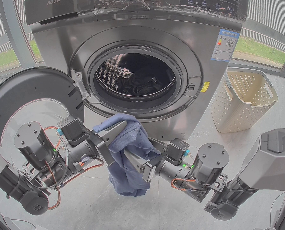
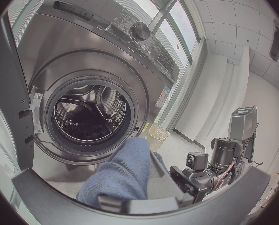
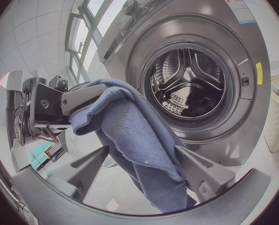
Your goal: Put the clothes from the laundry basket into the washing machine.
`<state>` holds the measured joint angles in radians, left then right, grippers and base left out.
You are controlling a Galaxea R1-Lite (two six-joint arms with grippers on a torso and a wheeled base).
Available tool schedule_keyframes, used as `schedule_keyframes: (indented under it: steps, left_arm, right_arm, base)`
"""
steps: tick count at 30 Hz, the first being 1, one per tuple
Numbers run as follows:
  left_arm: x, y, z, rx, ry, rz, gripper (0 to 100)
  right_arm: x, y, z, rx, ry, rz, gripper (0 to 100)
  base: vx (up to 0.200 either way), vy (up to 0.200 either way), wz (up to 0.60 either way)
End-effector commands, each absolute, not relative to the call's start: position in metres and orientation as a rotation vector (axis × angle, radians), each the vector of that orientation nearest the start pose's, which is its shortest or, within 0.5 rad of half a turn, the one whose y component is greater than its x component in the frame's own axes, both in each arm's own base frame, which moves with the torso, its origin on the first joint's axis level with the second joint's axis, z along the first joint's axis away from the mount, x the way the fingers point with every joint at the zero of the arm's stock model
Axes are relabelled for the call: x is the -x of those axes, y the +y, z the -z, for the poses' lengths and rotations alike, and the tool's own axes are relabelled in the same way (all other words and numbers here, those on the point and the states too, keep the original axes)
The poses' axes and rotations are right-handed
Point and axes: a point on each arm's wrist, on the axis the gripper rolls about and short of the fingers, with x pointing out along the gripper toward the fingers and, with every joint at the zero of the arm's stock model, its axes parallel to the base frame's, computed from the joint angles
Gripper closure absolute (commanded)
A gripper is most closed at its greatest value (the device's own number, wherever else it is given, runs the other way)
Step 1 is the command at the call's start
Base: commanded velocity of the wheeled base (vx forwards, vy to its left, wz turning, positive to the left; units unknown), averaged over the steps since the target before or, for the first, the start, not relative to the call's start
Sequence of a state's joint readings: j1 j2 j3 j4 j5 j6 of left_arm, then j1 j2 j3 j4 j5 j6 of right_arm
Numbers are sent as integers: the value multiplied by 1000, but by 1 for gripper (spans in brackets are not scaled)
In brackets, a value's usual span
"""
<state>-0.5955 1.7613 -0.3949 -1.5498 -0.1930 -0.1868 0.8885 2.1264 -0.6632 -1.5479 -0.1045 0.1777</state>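
A blue cloth hangs in front of the washing machine, just below its round opening. My left gripper is shut on the cloth's upper fold, which bulges between its fingers in the left wrist view. My right gripper stands open beside it; in the right wrist view the blue cloth drapes across its spread fingers. Dark clothes lie inside the drum. The cream laundry basket stands on the floor to the machine's right; I see nothing in it.
The machine's round door is swung wide open to the left, close behind my left arm. Bare grey floor lies under both arms. Windows run behind the machine.
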Motion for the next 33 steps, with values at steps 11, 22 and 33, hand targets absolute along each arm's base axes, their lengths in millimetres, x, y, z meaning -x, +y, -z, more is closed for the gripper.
schedule_keyframes:
  steps: [11,22,33]
  left_arm:
    - [-224,-154,-151,208,-90,789,100]
    - [-231,-154,-155,217,-117,750,100]
    - [-228,-156,-159,222,-131,757,100]
  right_arm:
    - [-213,252,-123,-228,-46,-776,100]
    - [-203,251,-118,-216,-13,-797,100]
    - [-219,263,-97,-186,14,-785,0]
  base:
    - [0,0,0]
    - [0,0,0]
    - [0,0,0]
